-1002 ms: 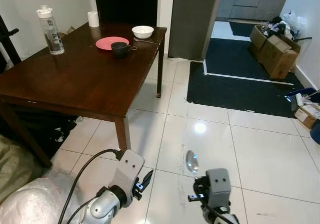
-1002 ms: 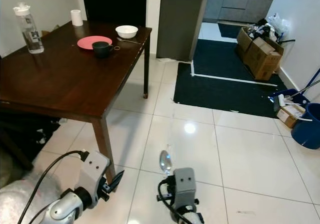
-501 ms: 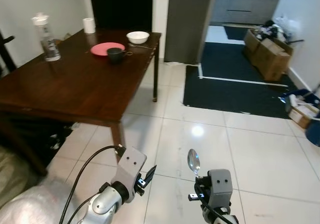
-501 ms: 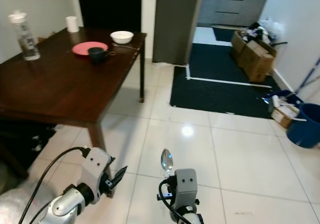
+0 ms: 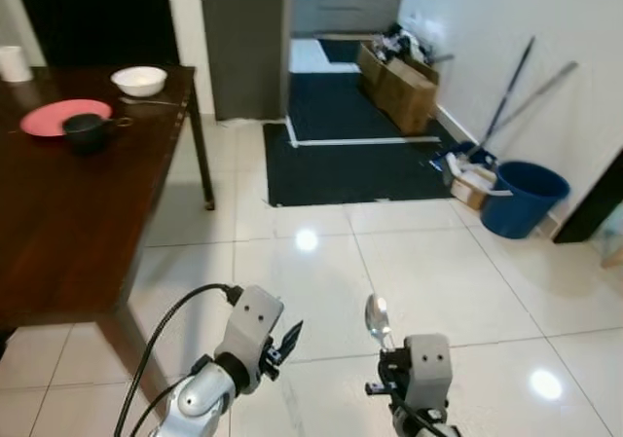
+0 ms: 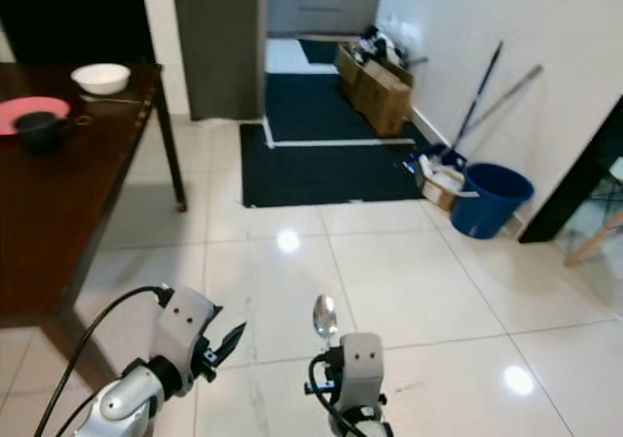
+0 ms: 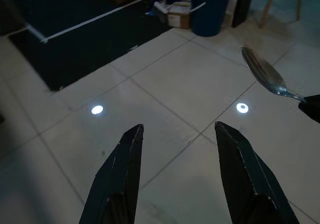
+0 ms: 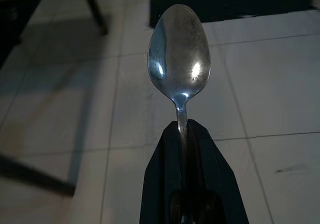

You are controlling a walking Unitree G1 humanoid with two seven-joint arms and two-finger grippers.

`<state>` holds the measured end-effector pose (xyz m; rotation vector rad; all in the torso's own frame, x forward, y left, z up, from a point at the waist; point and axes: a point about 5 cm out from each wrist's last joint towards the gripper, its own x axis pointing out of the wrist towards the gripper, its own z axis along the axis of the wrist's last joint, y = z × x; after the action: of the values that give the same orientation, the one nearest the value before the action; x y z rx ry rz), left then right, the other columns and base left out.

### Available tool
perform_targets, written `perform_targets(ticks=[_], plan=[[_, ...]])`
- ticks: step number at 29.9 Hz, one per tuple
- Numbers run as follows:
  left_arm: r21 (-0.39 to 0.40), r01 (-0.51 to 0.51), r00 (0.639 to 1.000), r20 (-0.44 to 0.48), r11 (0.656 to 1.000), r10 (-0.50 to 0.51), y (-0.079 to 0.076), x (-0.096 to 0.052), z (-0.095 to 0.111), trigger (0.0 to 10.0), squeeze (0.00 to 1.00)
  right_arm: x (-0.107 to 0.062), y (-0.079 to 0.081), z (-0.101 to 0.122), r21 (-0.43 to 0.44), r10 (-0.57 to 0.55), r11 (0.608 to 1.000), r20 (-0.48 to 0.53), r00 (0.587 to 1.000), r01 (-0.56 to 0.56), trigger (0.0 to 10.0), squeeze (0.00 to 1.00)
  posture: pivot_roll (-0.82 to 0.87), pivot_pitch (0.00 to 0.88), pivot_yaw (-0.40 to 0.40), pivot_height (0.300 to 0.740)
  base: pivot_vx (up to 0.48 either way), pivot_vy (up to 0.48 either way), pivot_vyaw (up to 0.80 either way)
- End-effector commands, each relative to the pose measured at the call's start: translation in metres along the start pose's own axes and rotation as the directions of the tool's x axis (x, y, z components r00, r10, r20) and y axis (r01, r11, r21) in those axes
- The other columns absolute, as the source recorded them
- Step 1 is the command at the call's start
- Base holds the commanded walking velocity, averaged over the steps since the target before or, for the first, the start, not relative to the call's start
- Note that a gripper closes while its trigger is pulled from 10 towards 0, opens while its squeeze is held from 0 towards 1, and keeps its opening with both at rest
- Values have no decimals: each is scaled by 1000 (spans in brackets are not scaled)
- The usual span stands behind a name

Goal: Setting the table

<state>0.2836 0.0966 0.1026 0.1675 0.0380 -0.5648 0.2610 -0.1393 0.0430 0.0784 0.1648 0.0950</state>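
The right gripper (image 8: pixel 182 134) holds a spoon (image 8: pixel 179 64) by its handle, bowl up, above the tiled floor and well apart from the table (image 5: pixel 58 233). The left gripper (image 7: pixel 177 134) is spread wide and holds nothing. Near the far corner of the table stand a white bowl (image 5: pixel 138 80), a pink plate (image 5: pixel 54 118) and a dark cup (image 5: pixel 88 131), so I judge the setting partly done; the spoon is not yet laid.

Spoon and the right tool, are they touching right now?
Touching. The right wrist view shows the spoon with its handle pinched between the right tool's two shut black fingers, bowl sticking out beyond the tips.
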Motion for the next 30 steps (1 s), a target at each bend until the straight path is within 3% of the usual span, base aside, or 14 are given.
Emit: perform_targets(ticks=[1, 23, 30], plan=[[-7, 20, 1000, -8, 1000, -20, -4, 0, -3, 10000, 0, -3, -6, -3, 7, -22, 1000, -9, 1000, 22, 10000, 0, 30, 69, 71, 740, 480, 0, -750], [-8, 8, 1000, -8, 1000, -8, 0, 0, -5, 10000, 0, 1, -6, 0, 1, -24, 1000, 6, 1000, 24, 10000, 0, 32, 63, 73, 740, 480, 0, -746], [-1, -65, 998, -19, 998, 65, 10, -2, -7, 10000, 0, 6, 2, 10, -32, 32, 999, 42, 999, -30, 10000, 0, 45, 58, 73, 740, 480, 0, 0]])
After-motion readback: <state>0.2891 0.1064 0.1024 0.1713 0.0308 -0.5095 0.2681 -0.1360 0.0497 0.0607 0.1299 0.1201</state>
